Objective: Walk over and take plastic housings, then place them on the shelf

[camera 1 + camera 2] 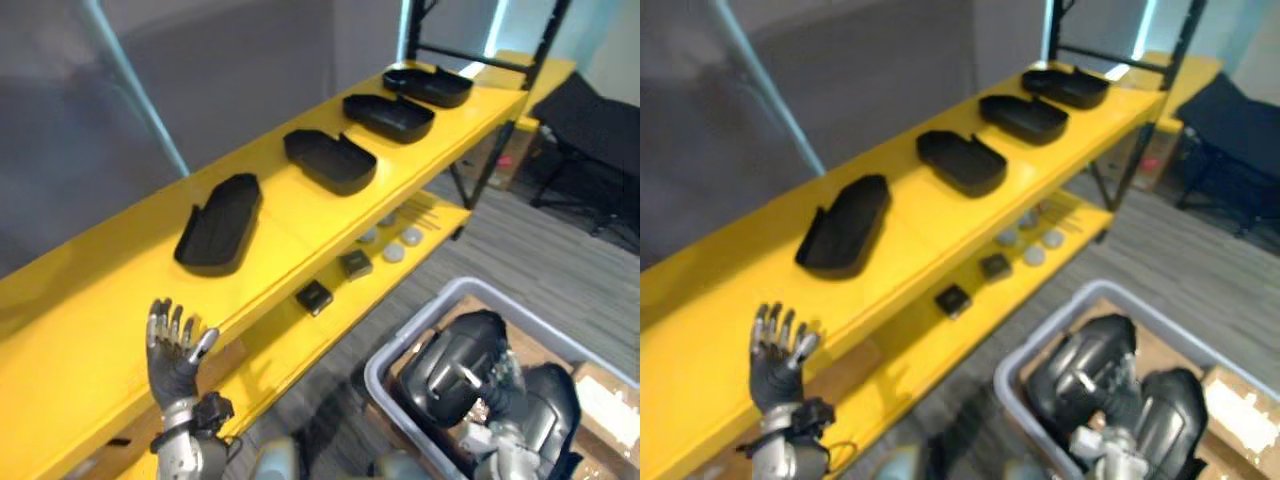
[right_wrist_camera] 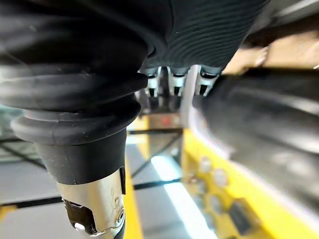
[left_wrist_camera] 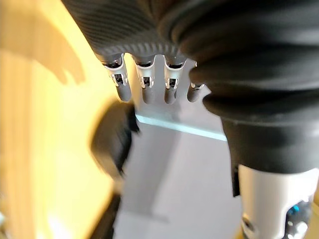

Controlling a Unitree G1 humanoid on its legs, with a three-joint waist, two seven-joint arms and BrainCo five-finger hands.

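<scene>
Left eye view: left hand (image 1: 176, 358) open and empty by the yellow shelf (image 1: 100, 300), right hand (image 1: 498, 392) down in the grey bin (image 1: 385, 370).
The left hand stands upright, its fingers straight and spread. It holds nothing and sits just in front of the shelf's top board. The right hand is low among glossy black plastic housings (image 1: 455, 365) lying in the bin; whether its fingers grip one I cannot tell. A row of four housings (image 1: 330, 160), shallow black open shells, lies along the shelf top. They are spaced apart, and the nearest lies beyond the left hand.
</scene>
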